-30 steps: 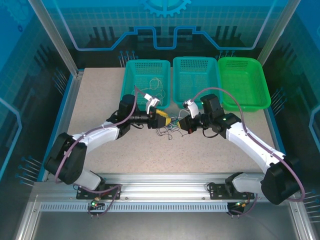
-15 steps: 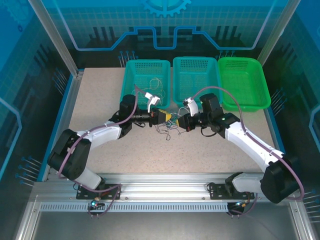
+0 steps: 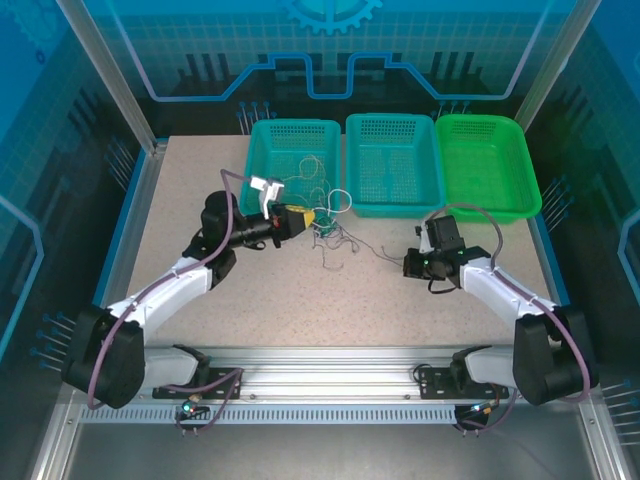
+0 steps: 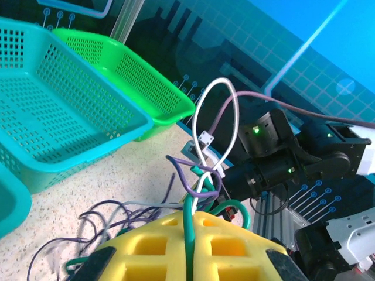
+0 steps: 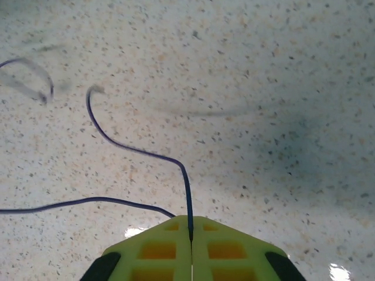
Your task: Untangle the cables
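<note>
The cables are a small tangle (image 3: 330,232) of thin green, white and purple strands held up over the table in front of the left teal basket. My left gripper (image 3: 308,217) is shut on it. In the left wrist view a green strand (image 4: 190,225) runs between the closed yellow fingers, with a white loop (image 4: 217,117) and purple loops (image 4: 117,216) beyond. My right gripper (image 3: 407,264) sits apart to the right, shut on one dark purple strand (image 5: 135,149) that trails left across the table toward the tangle (image 3: 385,252).
Three baskets stand along the back: a left teal basket (image 3: 262,165) with a few thin strands in it, a middle teal basket (image 3: 390,165) and a green basket (image 3: 487,165). The right arm (image 4: 275,152) shows beyond the tangle in the left wrist view.
The left gripper has closed on the tangle and drawn back left. The right arm has pulled away to the right and nearer, drawing a purple strand out of the tangle.
</note>
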Tool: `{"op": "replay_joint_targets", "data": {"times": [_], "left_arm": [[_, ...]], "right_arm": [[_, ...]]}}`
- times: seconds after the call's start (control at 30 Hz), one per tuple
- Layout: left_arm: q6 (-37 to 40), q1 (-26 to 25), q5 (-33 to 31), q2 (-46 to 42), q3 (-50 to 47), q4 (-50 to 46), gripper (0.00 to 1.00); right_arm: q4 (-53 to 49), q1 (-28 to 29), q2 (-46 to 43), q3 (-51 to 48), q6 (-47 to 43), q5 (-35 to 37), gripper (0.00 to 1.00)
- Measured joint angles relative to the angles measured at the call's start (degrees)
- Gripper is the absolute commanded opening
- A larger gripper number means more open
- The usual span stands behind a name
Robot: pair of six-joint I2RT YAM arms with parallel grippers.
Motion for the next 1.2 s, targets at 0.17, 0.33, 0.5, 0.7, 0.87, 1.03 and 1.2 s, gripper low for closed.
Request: {"op": "replay_joint_targets", "data": {"times": [0.17, 0.33, 0.5, 0.7, 0.87, 1.03, 1.2], "left_arm": [[0.0, -0.2, 0.0, 2.5, 0.0, -1.1, 0.00], [0.0, -1.6, 0.0, 4.6, 0.0, -1.5, 0.00], [0.0, -2.3, 0.7, 5.4, 0.0, -1.5, 0.00], [0.0, -2.5, 2.7, 5.4, 0.3, -1.4, 0.00], [-0.2, -3.0, 3.5, 5.4, 0.5, -1.0, 0.00], [-0.2, -2.8, 1.9, 5.1, 0.5, -2.3, 0.00], [1.0, -3.5, -2.0, 1.8, 0.5, -7.9, 0.00]], "right_arm": [[4.0, 2.5, -3.9, 0.0, -1.7, -6.2, 0.51], [12.7, 11.3, -8.3, 0.7, -4.3, -14.4, 0.66], [25.5, 18.0, -6.5, 1.0, -3.3, -18.0, 0.71], [38.2, 19.3, 0.6, 1.8, 0.8, -17.2, 0.68], [40.7, 21.4, 5.9, 5.6, 2.2, -16.5, 0.32], [38.8, 22.0, 7.3, 6.5, 4.8, -11.5, 0.05], [35.3, 22.0, 5.8, 7.1, 6.5, -9.0, 0.04]]}}
